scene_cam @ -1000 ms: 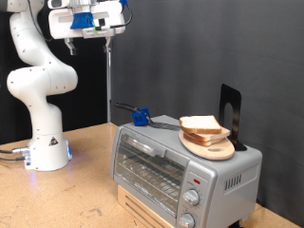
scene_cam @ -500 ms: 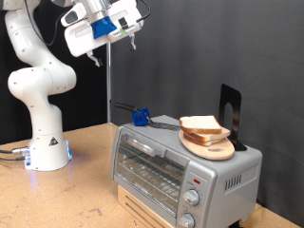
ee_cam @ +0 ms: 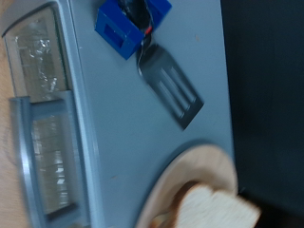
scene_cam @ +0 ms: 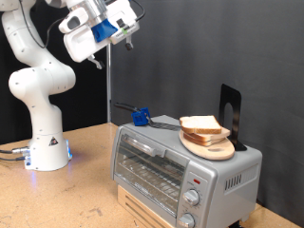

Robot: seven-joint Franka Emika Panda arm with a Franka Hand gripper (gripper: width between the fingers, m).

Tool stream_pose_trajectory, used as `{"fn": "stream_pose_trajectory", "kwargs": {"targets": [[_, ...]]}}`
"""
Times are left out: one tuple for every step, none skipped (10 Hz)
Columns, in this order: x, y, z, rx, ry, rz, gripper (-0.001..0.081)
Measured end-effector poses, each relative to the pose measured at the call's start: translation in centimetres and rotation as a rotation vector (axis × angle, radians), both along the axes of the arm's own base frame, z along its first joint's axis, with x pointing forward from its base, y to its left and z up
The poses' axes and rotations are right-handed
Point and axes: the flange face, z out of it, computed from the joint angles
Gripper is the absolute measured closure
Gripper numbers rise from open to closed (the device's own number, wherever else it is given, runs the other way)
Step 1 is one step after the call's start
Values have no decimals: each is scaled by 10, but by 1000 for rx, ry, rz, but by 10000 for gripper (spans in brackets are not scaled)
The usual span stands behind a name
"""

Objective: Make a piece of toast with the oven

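Hidden or unclear: the gripper point(scene_cam: 97, 59) is tilted and small in the exterior view; its fingers do not show in the wrist view, but it is wide open.
Cut off: the oven's lower right corner runs out of the exterior view; the wrist view shows only part of the board and bread.
Gripper: high in the air near the exterior view's top left, well apart from the oven, with nothing seen between its fingers.
Toast point(scene_cam: 199, 123) point(ee_cam: 214, 208): top slice of a small stack on a round board point(scene_cam: 211, 145) point(ee_cam: 187, 170).
Board: on the oven's roof, towards the exterior view's right.
Oven point(scene_cam: 152, 171) point(ee_cam: 104, 114): silver, door shut, two knobs at the front right.
Spatula point(ee_cam: 171, 84): flat on the oven's roof, its handle in a blue holder point(scene_cam: 141, 117) point(ee_cam: 128, 23).
Dark stand point(scene_cam: 230, 109): upright just behind the board.
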Motion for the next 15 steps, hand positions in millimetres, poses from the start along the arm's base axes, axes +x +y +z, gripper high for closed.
{"fn": "stream_pose_trajectory", "kwargs": {"targets": [[3, -3, -6, 14, -16, 23, -2], [5, -2, -10, 19, -23, 26, -2], [5, -3, -10, 19, -22, 25, -2], [5, -3, -10, 34, -20, 19, -2], [5, -4, -10, 53, -10, 12, -2], [4, -7, -12, 70, 4, 10, -2], [4, -12, -15, 80, 13, 17, -2], [5, -20, -20, 91, 11, 26, -2], [8, -27, -27, 103, 5, 31, -2], [12, -33, -36, 104, -5, 35, -2], [17, -37, -45, 98, -14, 39, -2], [22, -40, -56, 89, -17, 42, -2], [27, -43, -66, 78, -17, 43, -2], [31, -45, -76, 65, -18, 41, -2], [35, -45, -84, 55, -7, 42, -2]]}}
